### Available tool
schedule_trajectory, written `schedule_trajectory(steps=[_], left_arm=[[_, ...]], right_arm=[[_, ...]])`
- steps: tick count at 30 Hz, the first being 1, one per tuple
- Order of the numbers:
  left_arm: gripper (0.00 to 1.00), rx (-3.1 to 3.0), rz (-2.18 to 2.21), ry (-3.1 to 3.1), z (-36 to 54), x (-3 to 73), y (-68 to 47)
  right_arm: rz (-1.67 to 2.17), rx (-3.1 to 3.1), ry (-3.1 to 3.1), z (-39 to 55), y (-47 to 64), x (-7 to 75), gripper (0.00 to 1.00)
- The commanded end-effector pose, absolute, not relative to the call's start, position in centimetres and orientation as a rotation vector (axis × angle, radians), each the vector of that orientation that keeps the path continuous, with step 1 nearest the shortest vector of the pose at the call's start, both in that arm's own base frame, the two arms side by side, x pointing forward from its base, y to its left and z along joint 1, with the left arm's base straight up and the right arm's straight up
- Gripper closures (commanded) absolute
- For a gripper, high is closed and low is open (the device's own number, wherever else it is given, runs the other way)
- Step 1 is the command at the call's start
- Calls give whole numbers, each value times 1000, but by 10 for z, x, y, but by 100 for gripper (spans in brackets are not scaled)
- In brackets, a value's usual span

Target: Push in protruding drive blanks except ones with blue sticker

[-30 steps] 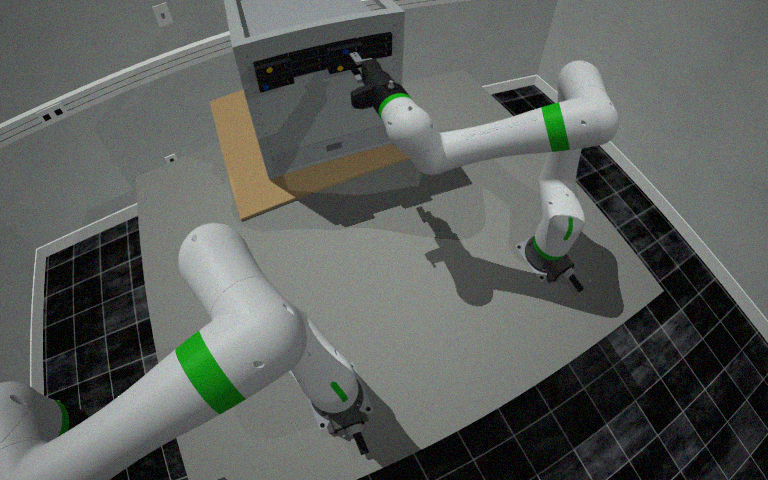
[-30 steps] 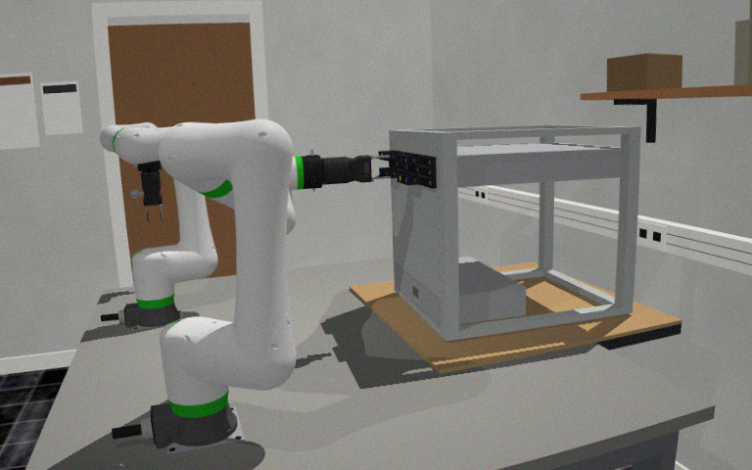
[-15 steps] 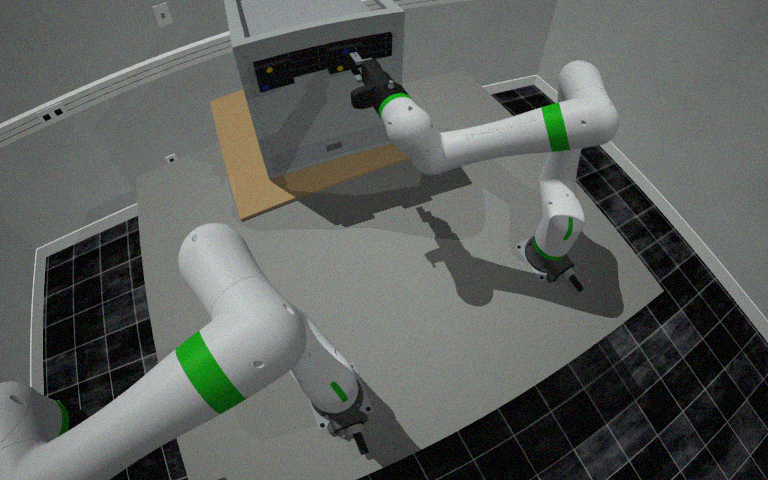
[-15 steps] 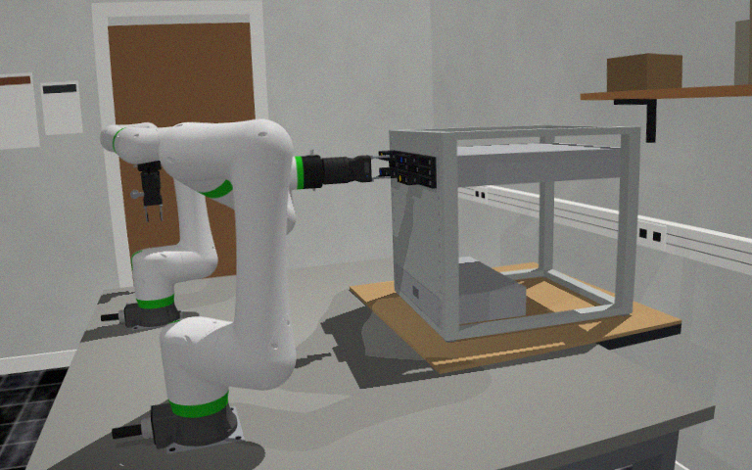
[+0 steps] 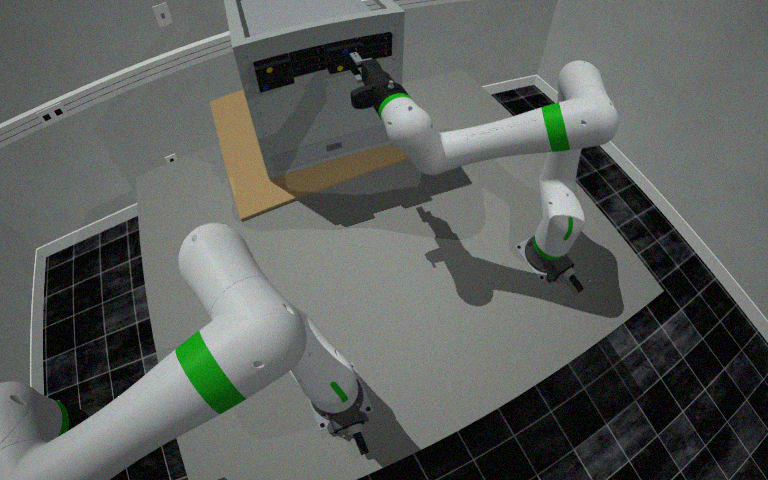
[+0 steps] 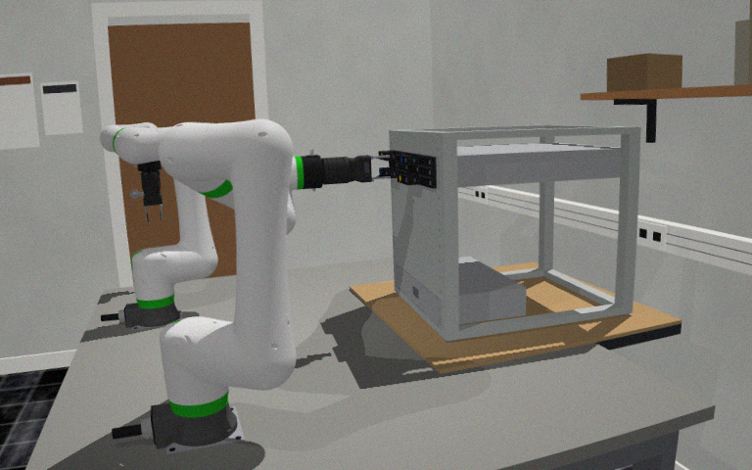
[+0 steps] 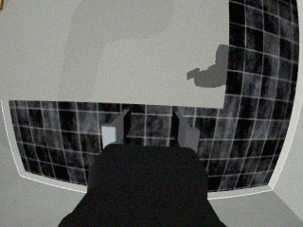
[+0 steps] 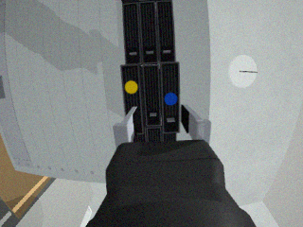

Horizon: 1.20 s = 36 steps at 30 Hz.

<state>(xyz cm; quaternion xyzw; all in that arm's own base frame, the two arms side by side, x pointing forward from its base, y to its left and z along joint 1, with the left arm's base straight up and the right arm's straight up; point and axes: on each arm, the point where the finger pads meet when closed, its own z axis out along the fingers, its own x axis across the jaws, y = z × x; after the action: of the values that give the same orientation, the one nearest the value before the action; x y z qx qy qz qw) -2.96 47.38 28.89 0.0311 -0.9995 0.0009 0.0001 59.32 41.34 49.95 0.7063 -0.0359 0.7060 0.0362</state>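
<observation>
Grey metal makes up the rack [image 5: 305, 127] [image 6: 424, 238] [image 8: 85, 123], upright on a wooden board [image 5: 229, 135] [image 6: 388, 318] [image 8: 7, 175] toward the bench's [image 5: 396, 294] [image 6: 310, 415] [image 7: 38, 57] far edge in the top view. The job looks unfinished: a yellow-stickered blank [image 5: 339, 68] [image 6: 399, 178] [image 8: 131, 87] and another yellow-stickered blank [image 5: 269, 70] seem proud, so probably both need pushing. Blue-stickered blanks [image 5: 346, 51] [image 6: 401, 159] [image 8: 170, 98] must stay out. Latching, and any unmarked blanks left proud, I cannot judge. The right fingers [image 5: 355, 57] [image 6: 381, 158] stand wide, near the bay, holding nothing; the left fingers [image 6: 147, 213], also wide and empty, are well away.
</observation>
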Motion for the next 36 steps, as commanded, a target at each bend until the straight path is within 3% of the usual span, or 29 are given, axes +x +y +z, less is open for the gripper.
schedule_trajectory(steps=[1, 36], left_arm=[[0, 98, 0, -3140, 290, -29, 474], [0, 98, 0, -3140, 290, -29, 474]], right_arm=[[2171, 2168, -112, 501, 413, 593, 0], [2171, 2168, -112, 501, 466, 598, 0]])
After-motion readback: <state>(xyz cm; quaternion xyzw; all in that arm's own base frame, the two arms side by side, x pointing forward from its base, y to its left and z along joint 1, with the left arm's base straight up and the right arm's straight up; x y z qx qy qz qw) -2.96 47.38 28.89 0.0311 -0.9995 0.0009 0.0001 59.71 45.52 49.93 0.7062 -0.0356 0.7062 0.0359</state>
